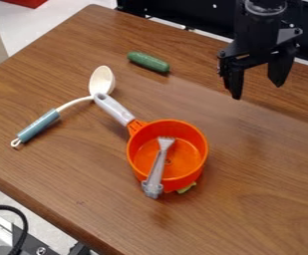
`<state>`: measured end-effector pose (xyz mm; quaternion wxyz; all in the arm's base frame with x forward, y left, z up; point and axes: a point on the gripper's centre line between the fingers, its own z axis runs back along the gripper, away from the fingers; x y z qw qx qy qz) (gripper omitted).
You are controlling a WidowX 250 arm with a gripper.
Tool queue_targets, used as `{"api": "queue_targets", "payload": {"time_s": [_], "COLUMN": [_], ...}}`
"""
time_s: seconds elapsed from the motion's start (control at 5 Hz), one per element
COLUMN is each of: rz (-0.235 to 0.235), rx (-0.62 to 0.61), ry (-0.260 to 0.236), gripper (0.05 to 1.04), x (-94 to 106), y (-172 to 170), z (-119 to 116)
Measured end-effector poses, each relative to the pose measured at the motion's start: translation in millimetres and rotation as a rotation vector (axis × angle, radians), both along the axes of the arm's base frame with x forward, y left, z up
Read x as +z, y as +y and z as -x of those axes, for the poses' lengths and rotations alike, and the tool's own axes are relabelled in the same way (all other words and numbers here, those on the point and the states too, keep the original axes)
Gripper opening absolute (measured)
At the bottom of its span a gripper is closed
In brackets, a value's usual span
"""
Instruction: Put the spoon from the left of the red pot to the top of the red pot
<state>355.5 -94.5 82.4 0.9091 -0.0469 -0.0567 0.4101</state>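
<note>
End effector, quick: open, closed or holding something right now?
End effector: open, its two fingers apart with nothing held between them.

From my camera: pot (pixel 191 135) mid-table (pixel 269 174), handle pointing back-left. Spoon (pixel 66 105) left of it, bowl end by pot handle's tip; can't tell if they touch. Cucumber (pixel 148 62) behind pot, right of spoon bowl. Utensil (pixel 157 168) in pot, over front rim. Small item (pixel 187 188) at pot's front-right base.

Passage between cucumber (pixel 148 62) and pot (pixel 137 149)
Bare tabletop (pixel 157 97) permits access; pot handle (pixel 114 108) and spoon (pixel 75 102) form obstacles at left.
</note>
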Motion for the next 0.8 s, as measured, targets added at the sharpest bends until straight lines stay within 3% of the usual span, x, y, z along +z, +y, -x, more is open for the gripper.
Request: {"api": "queue_targets", "payload": {"time_s": [0.2,0.4,0.6,0.8], "rz": [-0.011,-0.053,-0.042,-0.103], "rx": [-0.008,-0.127,-0.197,-0.285], "ry": [0.037,0.041,0.047,0.055], "gripper": [0.999,0.999,0.999,0.999], "x": [-12.4,-14.6,-3.3,7.9], "y": [1.1,20.2,47.0,79.1], "z": [4.3,2.7,2.9,-0.2]}}
